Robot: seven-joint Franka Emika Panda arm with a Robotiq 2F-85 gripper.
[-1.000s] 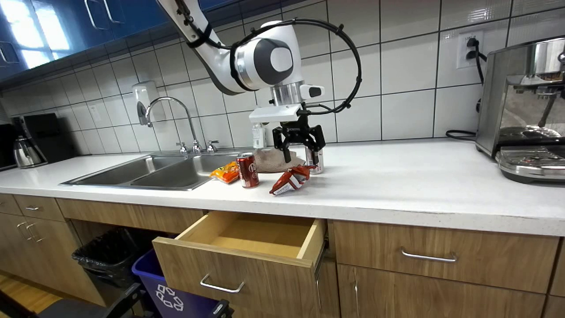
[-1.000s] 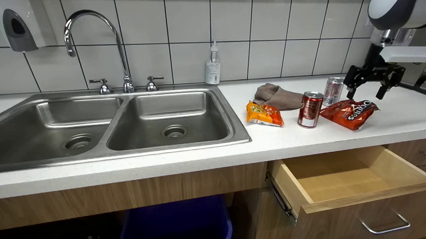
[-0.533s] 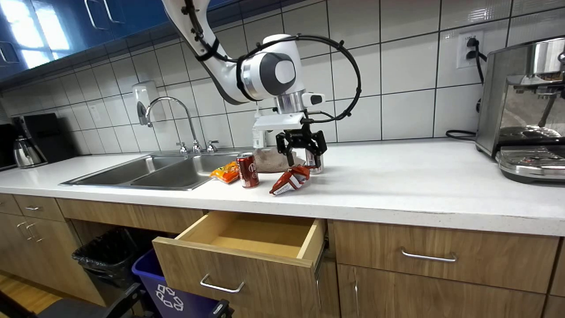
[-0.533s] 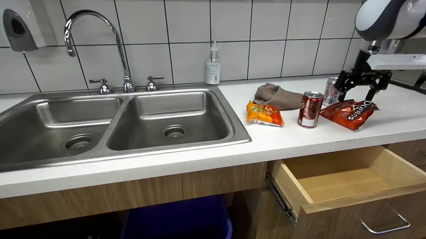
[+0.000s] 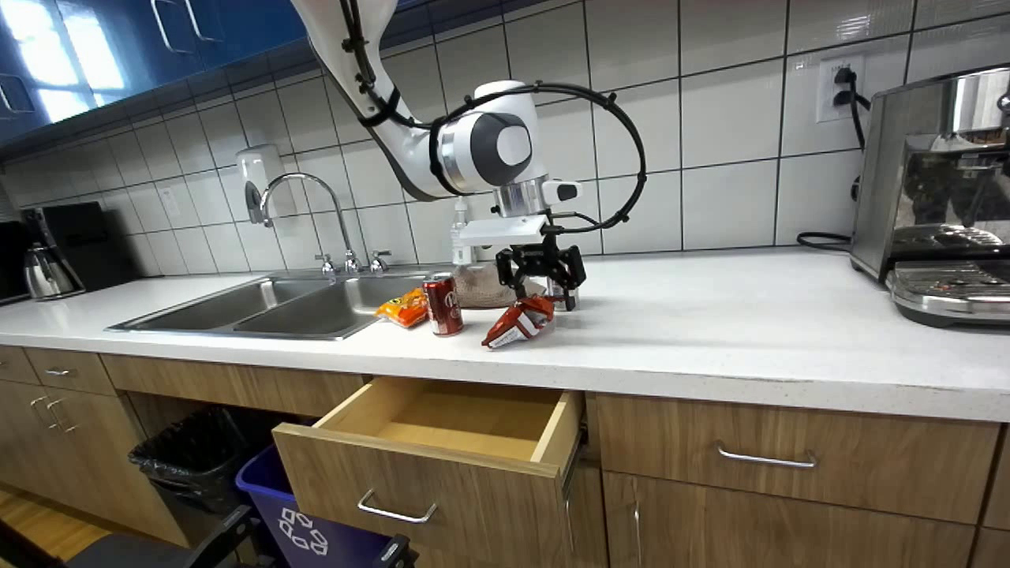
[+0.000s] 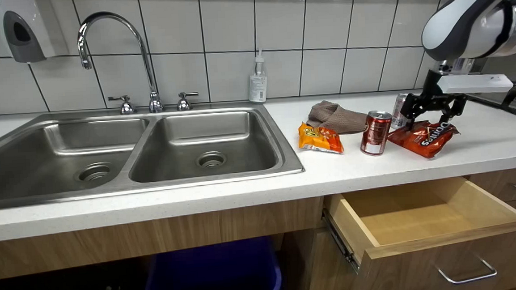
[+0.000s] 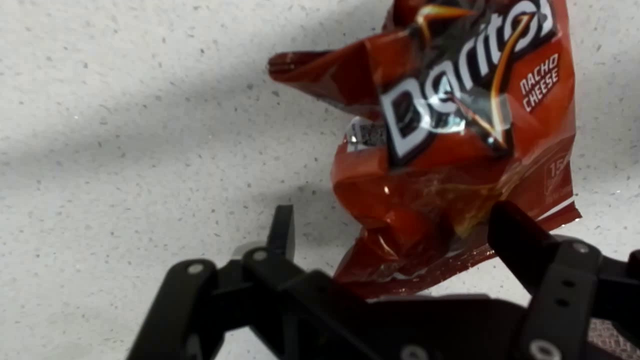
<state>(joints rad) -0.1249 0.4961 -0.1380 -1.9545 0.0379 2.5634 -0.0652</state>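
A red Doritos bag [image 7: 460,125] lies on the white counter, crumpled, with its printed face up in the wrist view. My gripper [image 7: 392,212] is open just above the bag's lower end. One of its fingers [image 7: 282,230] hangs over bare counter beside the bag, while the opposite one overlaps the bag's edge; whether it touches cannot be told. Both exterior views show the gripper [image 5: 544,298] pointing down at the Doritos bag [image 6: 425,139], from the back side. Close behind stands a silver can [image 6: 399,111], partly covered by the gripper. A dark red can [image 6: 376,133] stands upright beside the bag.
An orange snack packet [image 6: 320,139] and a brown cloth [image 6: 337,117] lie between the cans and the steel sink [image 6: 292,161]. Below the counter edge a wooden drawer [image 5: 418,465] is pulled out. A soap bottle [image 6: 257,82] stands at the wall; an espresso machine [image 5: 947,197] is far along the counter.
The gripper has come down to the bag's height, drifting slightly toward the sink in an exterior view. Its fingers stay apart. The bag, cans and drawer have not moved.
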